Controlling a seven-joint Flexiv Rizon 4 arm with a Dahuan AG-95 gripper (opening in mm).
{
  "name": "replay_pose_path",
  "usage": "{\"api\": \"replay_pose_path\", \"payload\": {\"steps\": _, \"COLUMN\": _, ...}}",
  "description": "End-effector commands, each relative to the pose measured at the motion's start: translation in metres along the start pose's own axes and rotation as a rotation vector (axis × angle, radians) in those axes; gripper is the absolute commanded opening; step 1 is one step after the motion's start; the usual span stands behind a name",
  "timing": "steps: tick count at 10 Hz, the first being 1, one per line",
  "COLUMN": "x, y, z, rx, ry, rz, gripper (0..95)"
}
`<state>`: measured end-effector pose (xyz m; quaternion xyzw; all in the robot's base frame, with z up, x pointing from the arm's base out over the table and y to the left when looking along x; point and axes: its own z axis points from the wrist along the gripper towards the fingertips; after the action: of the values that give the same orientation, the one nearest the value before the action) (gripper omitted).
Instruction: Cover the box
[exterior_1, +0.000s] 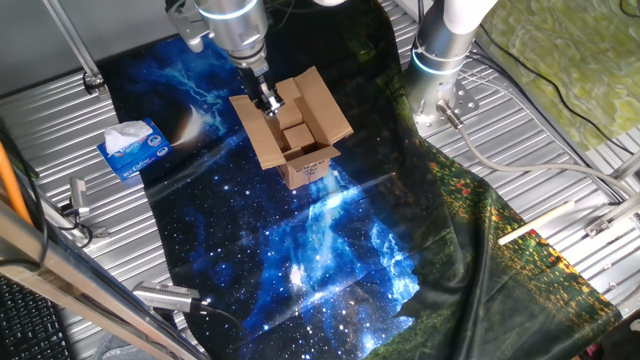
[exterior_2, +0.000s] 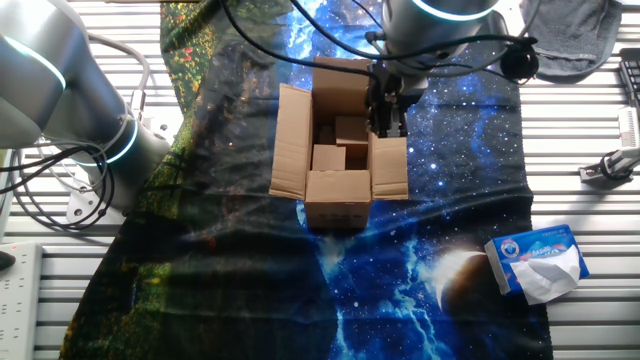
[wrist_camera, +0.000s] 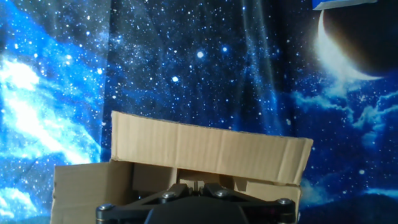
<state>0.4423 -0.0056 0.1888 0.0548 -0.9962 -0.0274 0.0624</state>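
- The gripper (exterior_1: 267, 101) is seen just above the box (exterior_1: 298, 135), at one long flap; the fingers (exterior_2: 385, 118) are pressed together.
- In the hand view the fingertips are in sight.
- The box is set on a starry cloth (exterior_1: 300, 250), flaps open.
- A tissue box (exterior_1: 133, 149) is placed well apart.

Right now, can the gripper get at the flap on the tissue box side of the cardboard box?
Probably yes. The gripper hangs right over that flap of the box, and nothing lies between them; the tissue box sits well off to the side.
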Motion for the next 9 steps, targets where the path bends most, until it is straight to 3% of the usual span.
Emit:
{"api": "replay_pose_path", "payload": {"steps": 1, "x": -0.0010, "y": -0.0003, "z": 0.0010, "rx": -0.004, "ry": 0.004, "rz": 0.002, "gripper": 0.0}}
{"api": "replay_pose_path", "payload": {"steps": 9, "x": -0.0010, "y": -0.0003, "z": 0.0010, "rx": -0.017, "ry": -0.036, "rz": 0.016, "gripper": 0.0}}
